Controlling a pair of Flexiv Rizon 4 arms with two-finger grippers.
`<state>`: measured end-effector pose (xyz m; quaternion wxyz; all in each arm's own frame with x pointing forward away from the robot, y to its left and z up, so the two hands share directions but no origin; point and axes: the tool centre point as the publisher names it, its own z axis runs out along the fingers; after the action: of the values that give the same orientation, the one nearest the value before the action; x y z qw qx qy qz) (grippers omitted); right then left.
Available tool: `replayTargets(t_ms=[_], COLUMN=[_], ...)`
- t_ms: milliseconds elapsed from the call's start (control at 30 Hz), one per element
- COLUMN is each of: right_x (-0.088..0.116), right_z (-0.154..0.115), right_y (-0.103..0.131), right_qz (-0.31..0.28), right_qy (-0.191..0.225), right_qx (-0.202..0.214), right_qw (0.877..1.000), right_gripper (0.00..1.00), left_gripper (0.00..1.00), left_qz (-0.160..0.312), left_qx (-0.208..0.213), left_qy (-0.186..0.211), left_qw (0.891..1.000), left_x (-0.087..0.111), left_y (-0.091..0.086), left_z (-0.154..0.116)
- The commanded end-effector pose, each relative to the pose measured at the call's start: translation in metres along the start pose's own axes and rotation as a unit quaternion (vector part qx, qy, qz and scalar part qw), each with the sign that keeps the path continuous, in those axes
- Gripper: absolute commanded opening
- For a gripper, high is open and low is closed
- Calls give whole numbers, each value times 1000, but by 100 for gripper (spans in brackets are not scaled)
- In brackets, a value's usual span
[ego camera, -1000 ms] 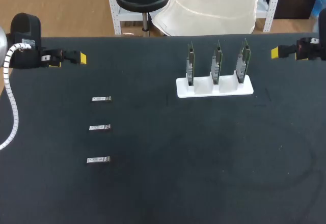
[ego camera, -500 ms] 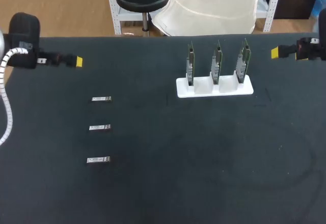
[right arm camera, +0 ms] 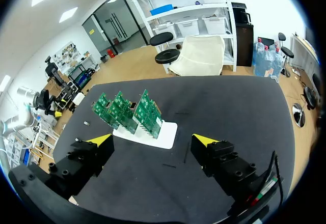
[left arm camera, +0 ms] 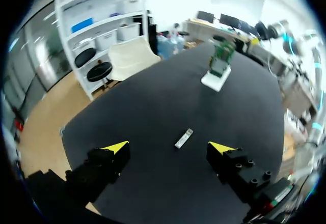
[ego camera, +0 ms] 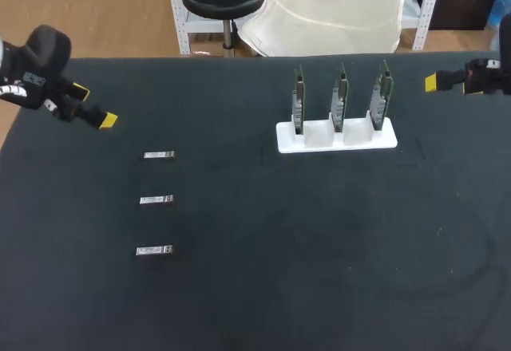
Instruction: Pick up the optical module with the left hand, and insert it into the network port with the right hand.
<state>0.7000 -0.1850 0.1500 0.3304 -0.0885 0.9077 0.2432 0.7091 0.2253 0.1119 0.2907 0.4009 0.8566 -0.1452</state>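
Three small silver optical modules lie in a column on the black table: the far one, the middle one and the near one. My left gripper hovers open beyond the far module, to its left; in the left wrist view one module lies just ahead, in the gap between the fingers. Three green boards with network ports stand upright in a white holder. My right gripper stays open at the far right edge; ahead of it stand the boards.
The white holder sits at the back right of the table. Black tabletop stretches between the modules and the holder. The table's far edge runs just behind both grippers.
My left gripper has swung from pointing right along the far edge to pointing down toward the modules, moving left and nearer. The right arm has kept still.
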Motion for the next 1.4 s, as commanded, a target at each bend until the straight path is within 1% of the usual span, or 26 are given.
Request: replayTargets(t_ms=[33, 100, 167, 333, 433, 633, 733, 833, 967, 1033, 1100, 1133, 1300, 1400], right_x=[0, 0, 0, 0, 0, 0, 0, 0, 0, 0, 0, 0, 0, 0], right_z=[0, 0, 0, 0, 0, 0, 0, 0, 0, 0, 0, 0, 0, 0], right_y=[0, 0, 0, 0, 0, 0, 0, 0, 0, 0, 0, 0, 0, 0], right_qz=[0, 0, 0, 0, 0, 0, 0, 0, 0, 0, 0, 0, 0, 0], right_qy=[0, 0, 0, 0, 0, 0, 0, 0, 0, 0, 0, 0, 0, 0], right_qx=[0, 0, 0, 0, 0, 0, 0, 0, 0, 0, 0, 0, 0, 0], right_qw=[1000, 1000, 1000, 1000, 1000, 1000, 1000, 1000, 1000, 1000, 1000, 1000, 1000, 1000], right_gripper=[100, 100, 100, 100, 100, 100, 100, 100, 100, 100, 100, 100, 100, 100], left_gripper=[100, 100, 100, 100, 100, 100, 100, 100, 100, 100, 100, 100, 100, 100], left_qz=[207, 229, 250, 301, 336, 380, 390, 391, 377, 366, 338, 332, 327, 342], left_qx=[57, 64, 64, 56, 50, 66, 77, 86, 97, 96, 89, 88, 79, 78], left_qy=[103, 106, 118, 143, 161, 184, 192, 195, 202, 207, 213, 217, 223, 232], left_qw=[971, 966, 959, 941, 927, 904, 897, 895, 899, 902, 912, 914, 915, 907], left_x=[-4, -2, 0, 1, 4, 10, 12, 13, 16, 19, 21, 22, 28, 31], left_y=[11, 12, 13, 12, 9, 2, 0, -3, -6, -9, -11, -12, -16, -20], left_z=[12, 17, 23, 39, 49, 63, 65, 66, 68, 70, 73, 75, 80, 82])
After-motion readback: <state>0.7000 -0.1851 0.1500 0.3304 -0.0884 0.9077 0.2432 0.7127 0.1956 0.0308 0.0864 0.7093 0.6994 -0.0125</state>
